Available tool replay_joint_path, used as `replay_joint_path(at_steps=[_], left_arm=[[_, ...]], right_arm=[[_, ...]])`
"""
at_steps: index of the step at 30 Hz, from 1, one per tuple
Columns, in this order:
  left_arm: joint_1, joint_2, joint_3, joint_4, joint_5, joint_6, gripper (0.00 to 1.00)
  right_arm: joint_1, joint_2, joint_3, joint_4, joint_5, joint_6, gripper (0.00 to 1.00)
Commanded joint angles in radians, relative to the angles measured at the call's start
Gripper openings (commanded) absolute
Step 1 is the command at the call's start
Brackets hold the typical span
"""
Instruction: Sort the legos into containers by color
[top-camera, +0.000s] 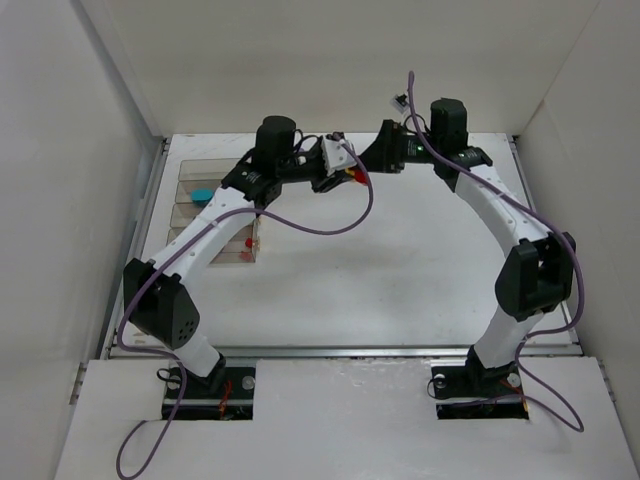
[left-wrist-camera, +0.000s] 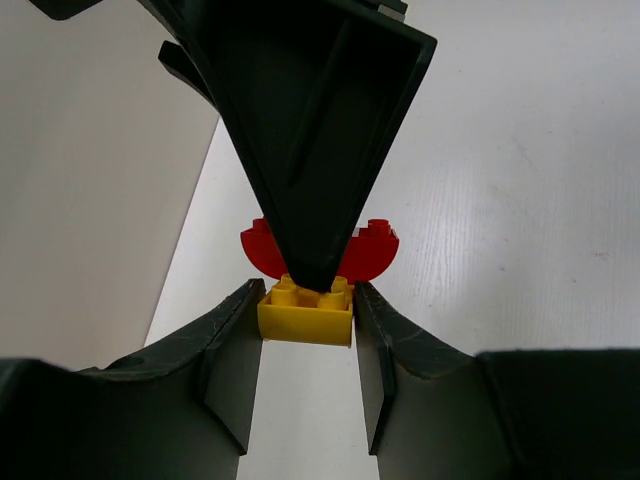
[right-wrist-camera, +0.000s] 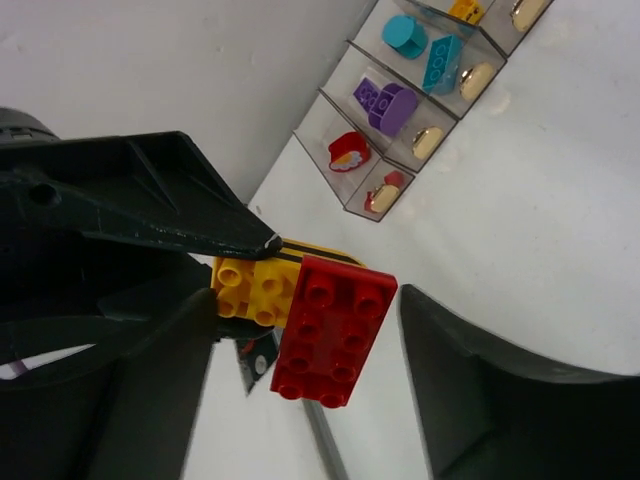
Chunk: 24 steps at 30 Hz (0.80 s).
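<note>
Containers (top-camera: 188, 172): left on the counter (top-camera: 420, 260), some legos already sorted inside.
Left tool (left-wrist-camera: 307, 292): clenched on the yellow lego (left-wrist-camera: 305, 322), likely steadying it aloft.
Red lego (right-wrist-camera: 333, 332): stuck to the yellow one.
Right tool (right-wrist-camera: 305, 300): released, fingers straddling the red one, apparently to pull it free.

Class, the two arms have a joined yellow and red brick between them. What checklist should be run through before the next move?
1. Grip of left claw on yellow brick: ok, clamped on both sides.
2. Position of red brick inside right claw: ok.
3. Closure of right claw on red brick: not ok, jaws open.
4. Bricks separated: not ok, joined.
5. A bin of the containers holding red pieces in view: ok.
6. Clearance under the bricks: ok.
</note>
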Motion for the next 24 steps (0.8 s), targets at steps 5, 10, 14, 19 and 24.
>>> replay_joint_path(at_steps=[5,10,14,19,24], left_arm=[[0.000,-0.058,0.002,0.049,-0.016,-0.005,0.00],[0.000,-0.067,-0.017,0.049,-0.025,-0.005,0.00],[0.000,-0.067,-0.026,0.036,-0.074,0.005,0.00],[0.063,-0.110,-0.109,-0.010,-0.117,0.025,0.00],[0.161,-0.162,-0.213,-0.047,-0.185,0.043,0.00]], right_arm=[[0.001,0.004,0.029,0.050,0.026,0.022,0.42],[0.001,0.004,0.029,0.050,0.035,0.022,0.04],[0.001,0.004,0.017,0.050,0.073,0.022,0.00],[-0.051,-0.039,-0.078,0.050,0.168,0.042,0.00],[-0.165,-0.076,-0.130,0.050,0.254,0.067,0.00]])
